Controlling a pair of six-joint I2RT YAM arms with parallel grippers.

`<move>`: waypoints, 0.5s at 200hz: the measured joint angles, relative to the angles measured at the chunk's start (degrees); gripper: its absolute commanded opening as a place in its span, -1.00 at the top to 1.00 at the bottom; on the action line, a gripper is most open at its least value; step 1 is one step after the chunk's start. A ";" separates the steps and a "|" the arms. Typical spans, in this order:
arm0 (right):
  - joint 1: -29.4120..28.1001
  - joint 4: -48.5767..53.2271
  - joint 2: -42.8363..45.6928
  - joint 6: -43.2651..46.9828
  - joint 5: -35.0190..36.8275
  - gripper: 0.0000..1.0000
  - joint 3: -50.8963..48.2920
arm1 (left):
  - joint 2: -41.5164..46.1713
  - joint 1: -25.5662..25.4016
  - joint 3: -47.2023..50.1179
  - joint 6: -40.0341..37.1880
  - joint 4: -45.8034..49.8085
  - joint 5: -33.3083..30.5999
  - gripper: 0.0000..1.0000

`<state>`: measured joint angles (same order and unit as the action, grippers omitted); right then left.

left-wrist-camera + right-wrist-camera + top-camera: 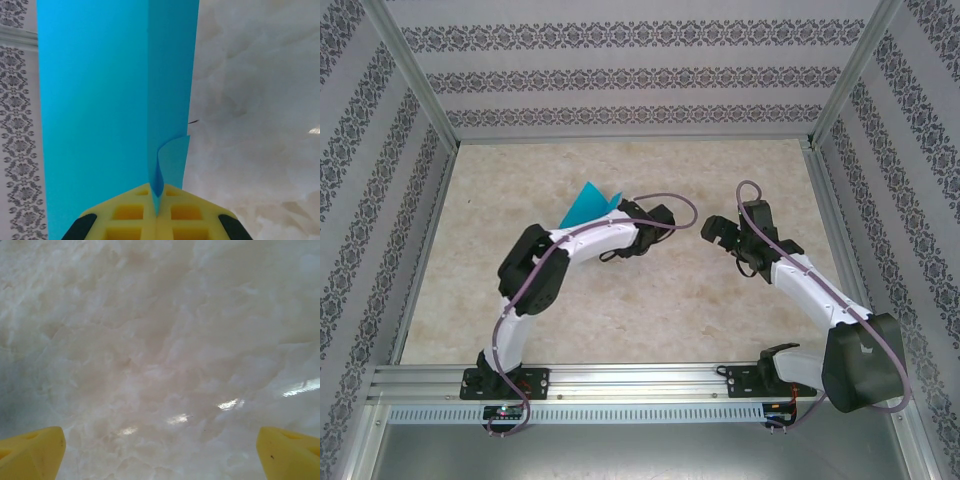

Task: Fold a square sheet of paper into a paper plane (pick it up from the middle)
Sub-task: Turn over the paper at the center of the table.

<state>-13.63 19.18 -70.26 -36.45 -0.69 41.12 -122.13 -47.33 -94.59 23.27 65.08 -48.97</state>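
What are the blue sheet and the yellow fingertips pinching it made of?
The blue sheet looks like thin matte paper: sharp crease, curled edge. The yellow fingertips seem moulded plastic or rubber, with square recesses; which, I cannot tell.

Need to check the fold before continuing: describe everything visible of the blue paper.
The cyan paper sheet is thin, plain and matte, with a straight lengthwise fold line and a small flap curling near the grip. The left end effector is shut on its near edge, holding it over the marble-look table.
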 measured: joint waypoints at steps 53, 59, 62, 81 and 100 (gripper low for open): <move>1.70 1.42 0.02 -0.15 0.44 -0.96 -0.28 | -5.16 -1.88 -2.89 -0.57 -0.20 1.46 0.98; 1.79 1.44 0.02 -0.15 0.48 -0.96 -0.28 | -5.60 -2.10 -3.19 -0.59 -0.37 2.27 0.97; 1.79 1.46 0.02 -0.15 0.48 -0.96 -0.28 | -5.75 -2.23 -3.32 -0.59 -0.46 2.62 0.96; 2.05 1.46 0.00 -0.15 0.48 -0.96 -0.28 | -6.88 -2.69 -3.48 -0.70 -1.42 5.62 0.92; 2.16 1.49 -0.09 -0.17 0.48 -0.96 -0.28 | -8.09 -2.75 -3.48 -0.76 -2.32 8.44 0.88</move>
<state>-11.46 20.67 -70.35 -36.62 -0.21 40.84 -130.21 -50.09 -98.06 22.50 62.76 -40.53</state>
